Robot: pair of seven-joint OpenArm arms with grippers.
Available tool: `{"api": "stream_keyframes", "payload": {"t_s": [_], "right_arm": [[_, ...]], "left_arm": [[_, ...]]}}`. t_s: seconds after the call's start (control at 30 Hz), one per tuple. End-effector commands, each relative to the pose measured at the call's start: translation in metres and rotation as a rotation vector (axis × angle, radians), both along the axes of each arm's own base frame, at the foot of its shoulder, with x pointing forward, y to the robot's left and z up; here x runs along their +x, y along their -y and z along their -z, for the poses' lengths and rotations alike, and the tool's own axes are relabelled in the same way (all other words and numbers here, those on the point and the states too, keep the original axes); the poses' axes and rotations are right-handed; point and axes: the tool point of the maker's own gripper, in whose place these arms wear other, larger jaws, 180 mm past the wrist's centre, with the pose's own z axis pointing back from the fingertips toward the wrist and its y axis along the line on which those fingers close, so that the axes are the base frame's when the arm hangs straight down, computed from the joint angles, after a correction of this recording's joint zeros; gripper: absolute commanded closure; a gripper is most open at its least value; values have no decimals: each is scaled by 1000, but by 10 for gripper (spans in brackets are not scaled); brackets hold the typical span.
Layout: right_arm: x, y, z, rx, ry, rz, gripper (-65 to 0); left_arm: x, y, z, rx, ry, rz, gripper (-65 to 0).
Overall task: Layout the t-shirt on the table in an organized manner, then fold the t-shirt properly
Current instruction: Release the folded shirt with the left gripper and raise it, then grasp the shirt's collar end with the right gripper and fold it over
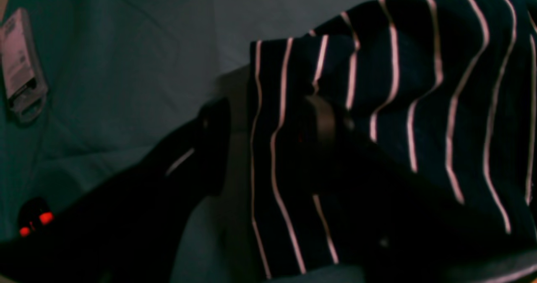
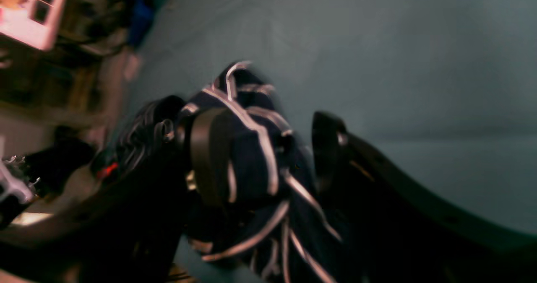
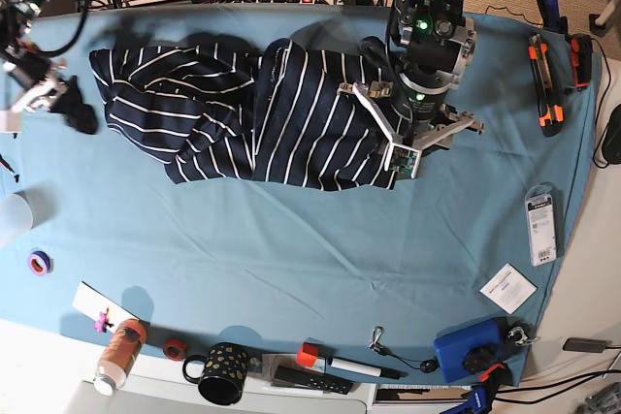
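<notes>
The table (image 3: 291,269), draped in teal cloth, spreads under both arms. The t-shirt (image 3: 243,113) lies on the table's far half between the two pincers. It is bunched and creased rather than flat, and a thick fold runs across its middle. One end lies below the left pincer and the other comes close to the right pincer.

The left pincer (image 1: 268,115) points down at the shirt's near corner with its jaws apart. The striped hem lies below them. One finger (image 1: 323,121) hovers above the cloth, and the other is just off the hem, over bare table.

The right pincer (image 2: 266,144) is at the shirt's opposite end, near the table's side edge. Its jaws are apart and empty, in the air short of a wad of striped cloth. The wad lies below, clear of both grey pads. That view is blurred.

Well away from the left pincer, toward the table's front corner, sits a blue box (image 3: 471,351). Between the box and the left pincer lies a clear packaged item (image 3: 539,225), with a white card (image 3: 506,288) just beyond it. A dotted black mug (image 3: 221,373) stands at the front edge, far from either pincer.
</notes>
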Motion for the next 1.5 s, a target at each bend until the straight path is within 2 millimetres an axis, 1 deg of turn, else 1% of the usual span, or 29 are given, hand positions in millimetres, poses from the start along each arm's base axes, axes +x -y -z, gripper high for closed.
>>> {"api": "stream_keyframes", "payload": {"t_s": [0.0, 0.07, 0.2, 0.3, 0.37, 0.43, 0.47, 0.6, 0.67, 0.73, 0.8, 0.97, 1.13, 1.17, 1.2, 1.23, 1.3, 1.33, 1.47], "right_arm": [[8, 0, -6, 4, 21, -13, -318], [9, -14, 13, 34, -29, -58, -318], [5, -35, 43, -15, -141, -140, -318], [-2, -43, 63, -112, -233, -208, -318], [-8, -43, 73, -201, -286, -252, -317], [-9, -40, 75, -294, -312, -283, -317], [-7, -38, 71, -327, -311, -285, -317], [7, -32, 45, -451, -259, -271, -317], [11, -34, 36, -469, -242, -262, -317], [10, -38, 40, -460, -250, -255, -317], [5, -43, 50, -460, -279, -253, -317], [-4, -66, 72, -422, -319, -253, -317], [-6, -90, 80, -358, -313, -256, -317], [-6, -93, 81, -351, -312, -257, -307], [-6, -94, 81, -348, -312, -258, -267], [-6, -94, 81, -350, -311, -257, -204], [-5, -91, 80, -357, -310, -257, -45], [-4, -90, 79, -362, -308, -258, 0], [4, -85, 70, -403, -229, -273, 0]], "left_arm": [[4, 2, -11, -16, 42, -3, -259], [4, 3, -11, -23, 41, -1, -259], [4, 8, -11, -56, 35, 11, -259], [4, 11, -12, -73, 40, 16, -259], [4, 12, -13, -78, 46, 17, -259], [6, 12, -14, -80, 55, 18, -259], [6, 12, -15, -81, 62, 18, -259], [6, 12, -15, -81, 63, 19, -259], [6, 12, -15, -81, 63, 18, -259], [6, 12, -15, -81, 63, 19, -259], [6, 12, -15, -81, 63, 19, -259], [6, 13, -15, -88, 60, 21, -259], [6, 13, -15, -88, 59, 21, -259], [6, 13, -15, -88, 59, 21, -259], [6, 13, -15, -87, 59, 21, -259], [6, 13, -15, -87, 59, 21, -259], [6, 13, -15, -87, 59, 21, -259], [6, 13, -15, -87, 59, 21, -259], [6, 13, -15, -87, 59, 21, -259]]}}
